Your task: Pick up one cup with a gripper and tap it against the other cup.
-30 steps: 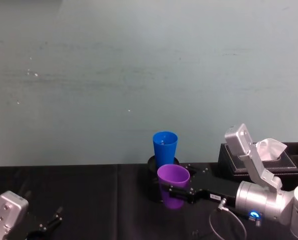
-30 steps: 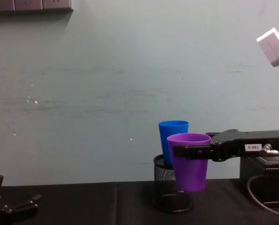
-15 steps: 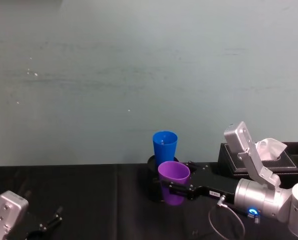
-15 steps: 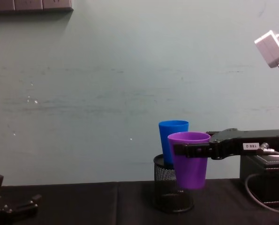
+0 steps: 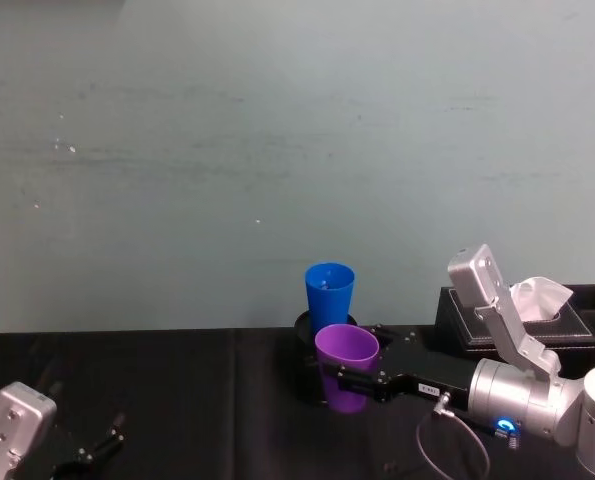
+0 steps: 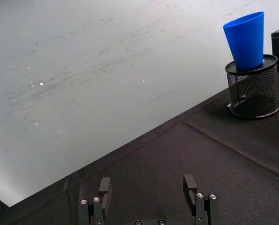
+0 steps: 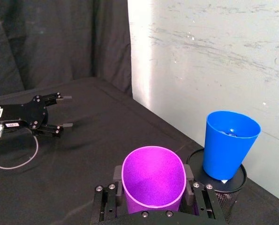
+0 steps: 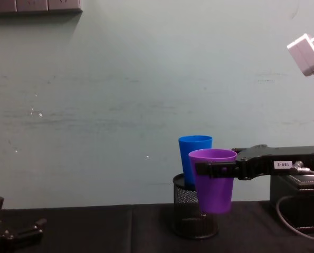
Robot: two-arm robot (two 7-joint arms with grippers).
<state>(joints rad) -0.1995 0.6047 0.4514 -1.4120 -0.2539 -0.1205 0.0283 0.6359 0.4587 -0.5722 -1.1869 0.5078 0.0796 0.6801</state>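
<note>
Purple cup (image 8: 213,190) clamped upright in right gripper (image 8: 215,169), clear of the table (image 5: 177,400). Blue cup (image 8: 193,143) just behind at 11 o'clock, standing on black mesh pen holder (image 8: 184,211); cup-to-cup contact unclear. Left gripper (image 6: 147,186) parked at 8 o'clock, jaws wide.

The black table (image 5: 177,400) lies open across its left and middle, save the left gripper (image 6: 146,185), fingers spread, at the near left corner. Right of centre the mesh pen holder (image 8: 184,211) bears the blue cup (image 8: 194,147). The purple cup (image 8: 212,184), clamped in the right gripper (image 8: 212,169), hangs just before it, the 2 narrowly apart. A tissue box (image 5: 592,315) blocks the far right.
</note>
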